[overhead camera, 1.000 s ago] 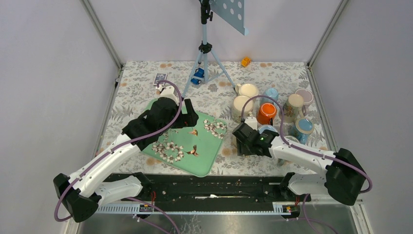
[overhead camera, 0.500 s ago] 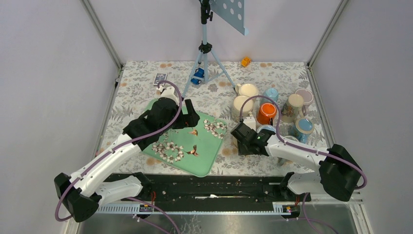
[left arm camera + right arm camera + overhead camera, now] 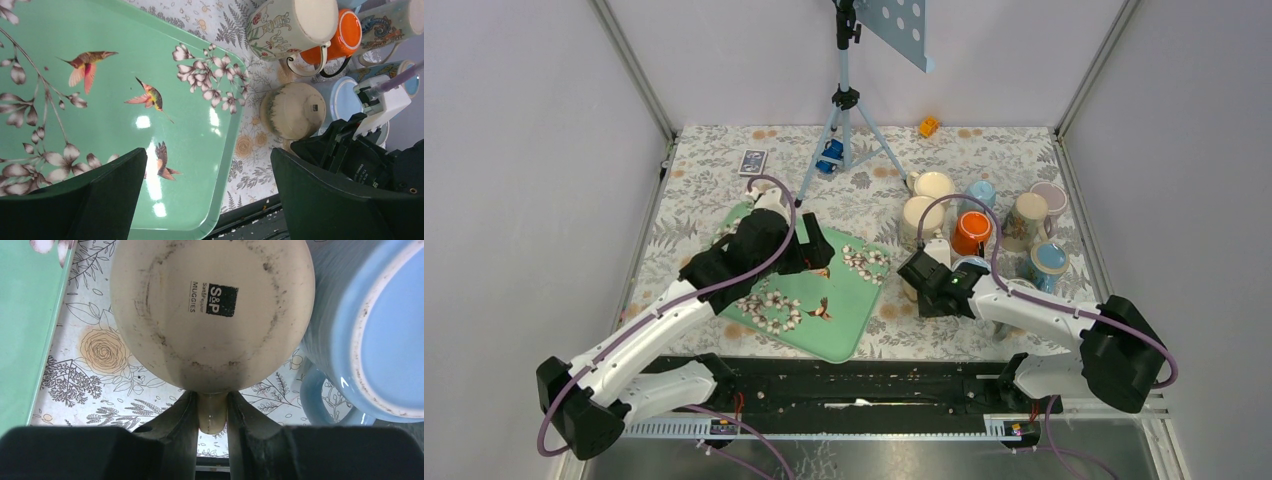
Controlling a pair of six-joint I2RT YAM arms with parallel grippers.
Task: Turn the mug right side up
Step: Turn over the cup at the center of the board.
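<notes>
Right hand [image 3: 212, 399] is gripping the handle [image 3: 213, 421] of the beige mug [image 3: 210, 305], fingers pressing on both sides. The mug is standing upside down, base facing up, on the counter [image 3: 95, 352], between the green tray [image 3: 200, 140] and a blue mug [image 3: 370, 340] sitting just beside it, possibly touching.

Recommendation: confirm the pinch is holding firm and lift clear of the neighbour before rolling the wrist, as a handle grip is liable to slip.

Left hand [image 3: 208, 155] is hovering wide open over the tray, carrying nothing. Other mugs [image 3: 969, 215] are crowding behind.
</notes>
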